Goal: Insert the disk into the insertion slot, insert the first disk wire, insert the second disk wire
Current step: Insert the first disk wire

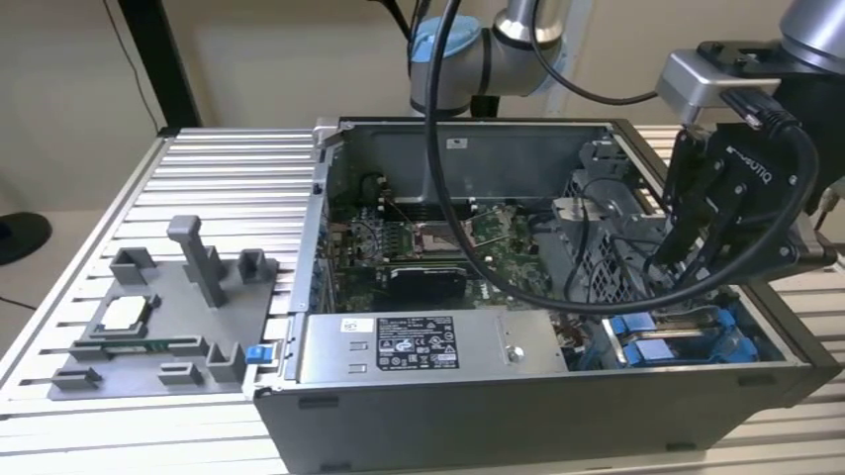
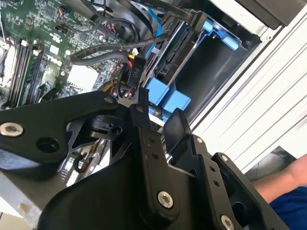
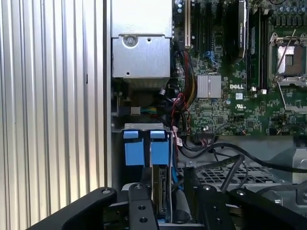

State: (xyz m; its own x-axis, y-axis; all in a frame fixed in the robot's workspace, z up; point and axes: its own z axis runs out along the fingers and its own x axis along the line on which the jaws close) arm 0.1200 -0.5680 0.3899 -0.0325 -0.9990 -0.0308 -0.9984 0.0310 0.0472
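The disk (image 3: 161, 184) stands on edge in the insertion slot (image 2: 213, 72) at the case's front corner on the exterior view's right. Its blue carrier tabs (image 3: 146, 152) stick up, and its connector edge (image 2: 173, 52) faces the motherboard. My gripper (image 2: 157, 115) hovers just above those tabs (image 2: 165, 96), open, with nothing between its black fingers (image 2: 176, 125). In the exterior view the gripper (image 1: 676, 259) hangs over the blue clips (image 1: 650, 344). A black plug on a wire bundle (image 2: 135, 72) lies loose beside the disk's connector edge, apart from it.
A grey labelled power-supply box (image 1: 396, 346) runs along the case's front wall. The motherboard (image 1: 422, 247) fills the case floor. Thick robot cables (image 1: 456, 198) hang across the opening. A grey fixture plate (image 1: 158, 317) lies on the ribbed table. A person's arm (image 2: 288, 191) is beside the table.
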